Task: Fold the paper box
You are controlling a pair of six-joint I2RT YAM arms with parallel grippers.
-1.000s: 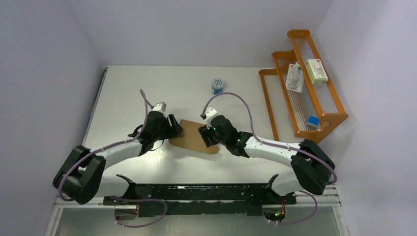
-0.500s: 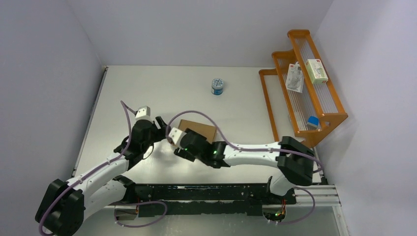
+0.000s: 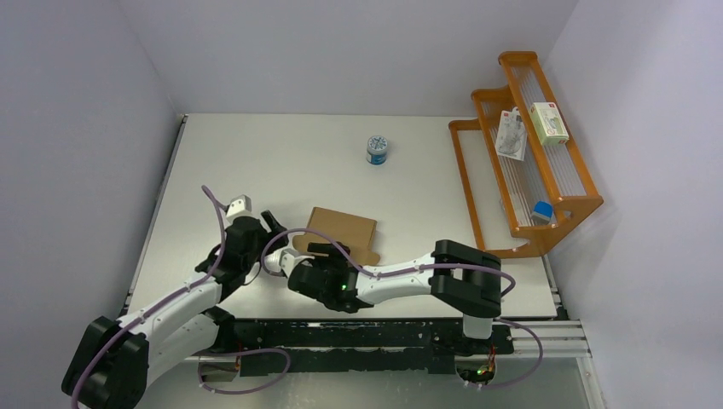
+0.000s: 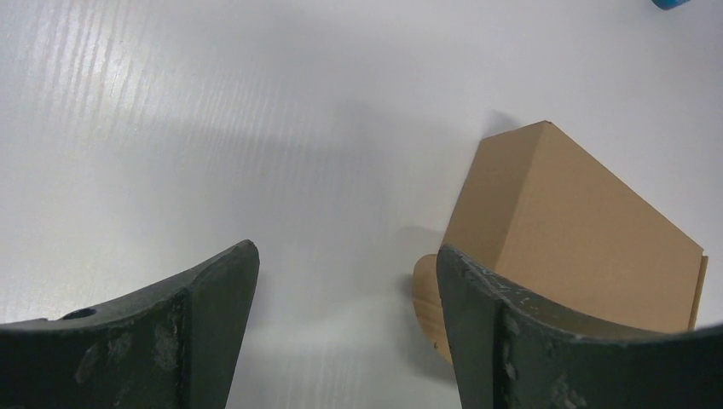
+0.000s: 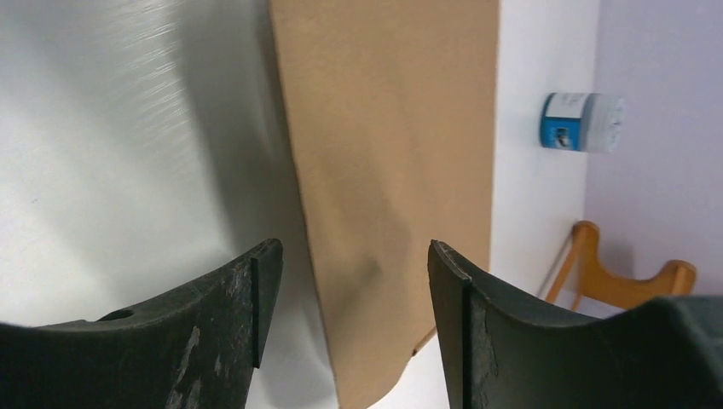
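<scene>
The paper box (image 3: 343, 233) is a brown cardboard piece standing on the table with its sides raised, with a rounded tab at its near left corner. My left gripper (image 3: 273, 223) is open and empty just left of the box; in the left wrist view the box (image 4: 580, 230) sits beyond the right finger of the gripper (image 4: 345, 251). My right gripper (image 3: 317, 253) is open and empty at the box's near edge; in the right wrist view the box (image 5: 392, 128) lies ahead of the gripper (image 5: 354, 247), between and beyond the fingers. Neither gripper touches it.
A blue-and-white round tin (image 3: 377, 150) stands farther back on the table and shows in the right wrist view (image 5: 580, 122). An orange wooden rack (image 3: 529, 162) with small white packages stands at the right. The right arm is folded across the near middle.
Both grippers have let go of the box and drawn back towards the near edge. The right arm swung left and folded; the box now lies still on the table.
</scene>
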